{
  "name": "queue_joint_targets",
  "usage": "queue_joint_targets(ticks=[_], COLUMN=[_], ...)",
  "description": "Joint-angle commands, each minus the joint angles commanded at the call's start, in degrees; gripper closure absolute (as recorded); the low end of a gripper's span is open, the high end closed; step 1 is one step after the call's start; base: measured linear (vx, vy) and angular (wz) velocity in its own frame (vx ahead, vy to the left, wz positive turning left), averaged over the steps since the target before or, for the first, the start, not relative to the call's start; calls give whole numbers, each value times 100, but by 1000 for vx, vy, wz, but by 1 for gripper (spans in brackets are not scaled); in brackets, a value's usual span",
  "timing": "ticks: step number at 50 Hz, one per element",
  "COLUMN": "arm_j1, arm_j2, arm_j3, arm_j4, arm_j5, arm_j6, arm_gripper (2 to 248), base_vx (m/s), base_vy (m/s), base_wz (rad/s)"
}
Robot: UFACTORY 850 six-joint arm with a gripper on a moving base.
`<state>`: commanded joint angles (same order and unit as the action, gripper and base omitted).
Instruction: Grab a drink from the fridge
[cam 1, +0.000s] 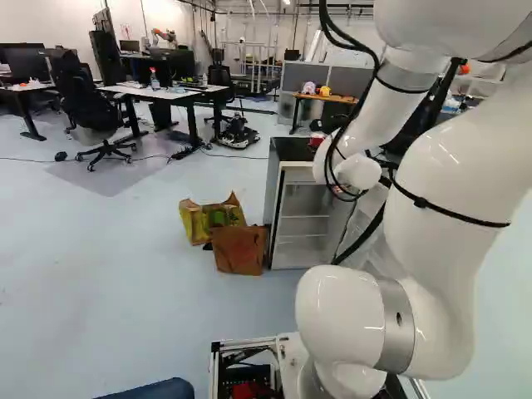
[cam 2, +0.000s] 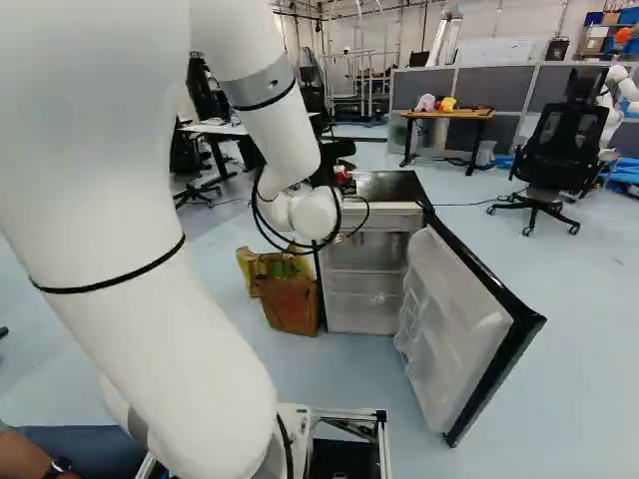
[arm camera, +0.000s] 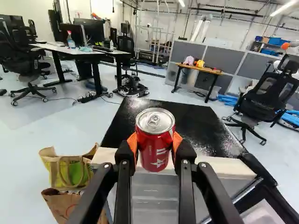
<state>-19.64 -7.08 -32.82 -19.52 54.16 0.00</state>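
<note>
In the wrist view my gripper (arm camera: 155, 145) is shut on an upright red can (arm camera: 154, 151), one orange pad pressed to each side. The same can (cam 2: 340, 174) shows as a small red patch beyond my wrist in the right base view, where the wrist hides the fingers. Under and beyond the can lies the black top (arm camera: 182, 122) of the small fridge (cam 1: 287, 208). The fridge door (cam 2: 454, 329) stands swung open toward the base, its pale shelved inside showing. Whether the can touches the fridge top, I cannot tell.
Two bags, one yellow-green (cam 1: 199, 221) and one brown (cam 1: 239, 249), stand on the floor beside the fridge. Beyond are desks (arm camera: 77, 52), an office chair (cam 2: 561, 150) and a wooden table (cam 2: 446, 114) before grey partitions. Another robot (cam 2: 614, 100) stands far right.
</note>
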Motion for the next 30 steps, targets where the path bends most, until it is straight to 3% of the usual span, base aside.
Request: queue_joint_targets(ticks=[30], arm_j1=[181], arm_j2=[-641], arm_j3=[-717], arm_j4=[0], arm_j5=[0], arm_j6=[0], arm_gripper=[156], base_vx=[0], base_vy=[0], base_wz=[0])
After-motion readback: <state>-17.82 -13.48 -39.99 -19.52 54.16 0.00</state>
